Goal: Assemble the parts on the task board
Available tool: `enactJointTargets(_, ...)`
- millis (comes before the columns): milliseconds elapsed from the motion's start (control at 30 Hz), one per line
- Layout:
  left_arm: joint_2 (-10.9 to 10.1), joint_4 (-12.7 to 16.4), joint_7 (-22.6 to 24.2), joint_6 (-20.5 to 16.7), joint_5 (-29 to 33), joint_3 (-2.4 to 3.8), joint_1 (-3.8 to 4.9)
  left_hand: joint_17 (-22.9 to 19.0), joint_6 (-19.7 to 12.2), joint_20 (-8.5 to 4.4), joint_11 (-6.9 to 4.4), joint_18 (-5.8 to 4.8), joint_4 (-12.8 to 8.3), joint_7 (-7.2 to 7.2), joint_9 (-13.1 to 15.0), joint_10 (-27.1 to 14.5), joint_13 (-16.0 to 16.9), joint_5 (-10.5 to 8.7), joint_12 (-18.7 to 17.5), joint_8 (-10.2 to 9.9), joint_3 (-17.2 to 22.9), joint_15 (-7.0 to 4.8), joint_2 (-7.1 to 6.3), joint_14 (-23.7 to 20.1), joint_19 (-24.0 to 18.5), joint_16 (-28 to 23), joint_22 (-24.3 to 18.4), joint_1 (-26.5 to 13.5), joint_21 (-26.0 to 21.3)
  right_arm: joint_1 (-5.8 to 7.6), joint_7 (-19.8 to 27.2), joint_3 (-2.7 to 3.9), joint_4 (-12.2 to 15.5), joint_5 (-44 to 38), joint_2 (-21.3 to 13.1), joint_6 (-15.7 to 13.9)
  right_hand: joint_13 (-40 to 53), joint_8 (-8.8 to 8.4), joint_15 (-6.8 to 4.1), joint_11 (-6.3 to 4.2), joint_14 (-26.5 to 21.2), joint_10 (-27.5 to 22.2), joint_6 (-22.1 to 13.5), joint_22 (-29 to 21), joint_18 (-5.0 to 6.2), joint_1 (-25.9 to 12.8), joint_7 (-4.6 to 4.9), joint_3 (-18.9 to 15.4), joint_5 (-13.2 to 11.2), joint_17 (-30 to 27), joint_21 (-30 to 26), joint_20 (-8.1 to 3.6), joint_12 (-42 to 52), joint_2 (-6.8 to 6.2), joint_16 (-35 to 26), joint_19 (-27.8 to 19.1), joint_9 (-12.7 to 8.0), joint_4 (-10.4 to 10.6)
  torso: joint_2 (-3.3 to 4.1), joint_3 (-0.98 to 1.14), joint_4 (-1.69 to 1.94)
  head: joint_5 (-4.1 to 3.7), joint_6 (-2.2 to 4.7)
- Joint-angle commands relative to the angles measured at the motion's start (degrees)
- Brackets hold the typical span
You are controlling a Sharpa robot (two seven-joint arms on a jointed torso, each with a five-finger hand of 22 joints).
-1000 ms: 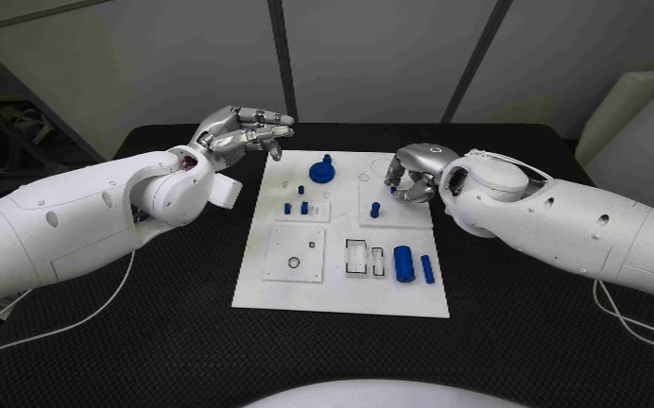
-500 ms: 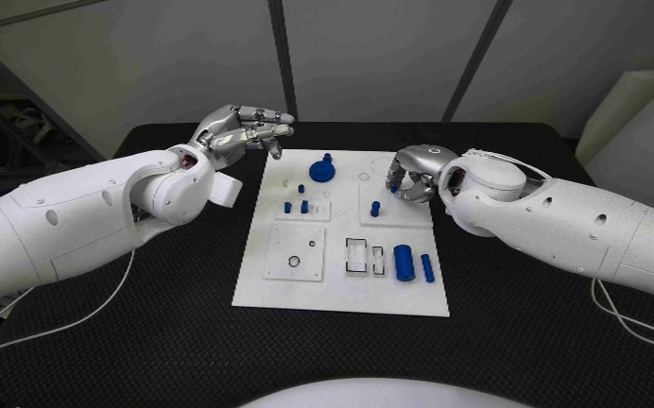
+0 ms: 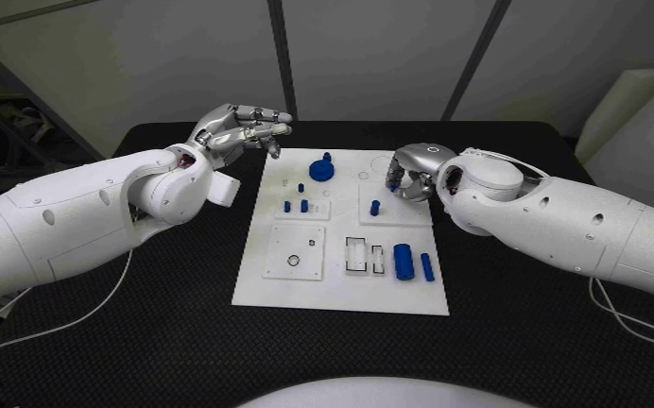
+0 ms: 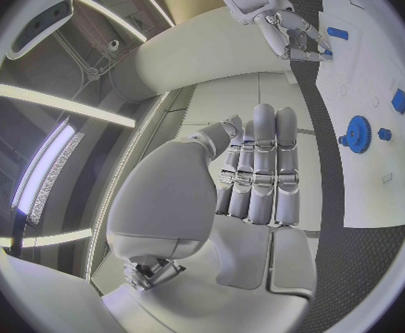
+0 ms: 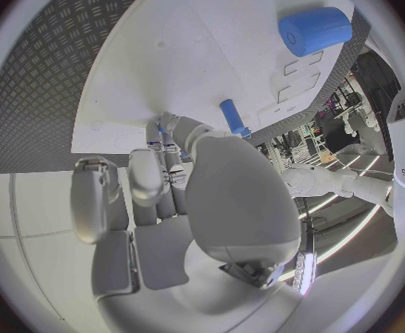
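**Right hand sits over the back right of the board, peg just on its inner side**

Your right hand [image 3: 413, 174], silver and many-fingered, is down low at the far right part of the white rectangular task board [image 3: 341, 295], fingers curled toward the surface. In the right wrist view the fingertips [image 5: 163, 135] look to be pressing at something small and blue against the board, but you can't call from these pictures whether it is actually pinched or only touched.

Here's the relation that counts: the short blue upright peg [image 3: 375, 207] stands just beside that hand, toward the middle of the board and a little nearer you. Its long axis points straight up out of the board. In the right wrist view the same peg [image 5: 232, 118] rises right next to the knuckles, so any sideways sweep risks clipping it.

The fat blue cylinder [image 3: 404, 263] and the thin blue rod [image 3: 426, 268] lie flat near the front right, long axes running front to back, beside the rectangular slots. The right arm is plainly the nearer one for both.

Your left hand [image 3: 243, 132] hovers off the board's far left corner above the black counter [image 3: 163, 332], fingers straight and close together, holding nothing. The blue round gear-like knob [image 3: 321, 171] at the back is its closest piece.
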Motion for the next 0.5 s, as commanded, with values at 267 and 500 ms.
enactJointTargets(267,-0.05,0.07,0.78,0.33,0.41,0.05,0.05,-0.05,-0.22,0.30,0.13,-0.62,0.09,0.00,-0.06,-0.18,-0.03,-0.21,-0.02,-0.21,-0.34,-0.07,0.45,0.35,0.03,-0.26,-0.10,-0.11,-0.30,-0.17,-1.07,-0.14,0.59,-1.18,-0.29,-5.17,-0.28,0.69,-0.90,-0.72,0.89,2.26,2.14,10.18,-0.74,-0.59,-0.68,-0.42,0.11,-1.42,1.59,-0.99,-0.04,1.65,-0.46,2.88,0.71,-1.01,-0.07,0.01,-0.01,0.08,-0.07)
enactJointTargets(500,-0.09,-0.16,0.73,0.35,0.41,0.05,0.05,-0.09,-0.28,0.30,0.16,-0.61,0.02,0.02,-0.09,-0.26,-0.04,-0.17,-0.06,-0.28,-0.41,-0.06,0.50,0.37,0.08,-0.37,-0.18,-0.03,-0.41,-0.18,-1.40,-0.10,2.19,-1.32,-1.48,-7.10,-0.32,0.68,-0.92,-0.74,0.88,2.35,2.19,10.50,-0.83,-0.59,-0.68,-0.42,0.23,-1.51,1.91,-1.03,-0.07,1.77,-0.48,3.08,0.74,-1.13,-0.10,0.00,-0.09,0.15,-0.09)
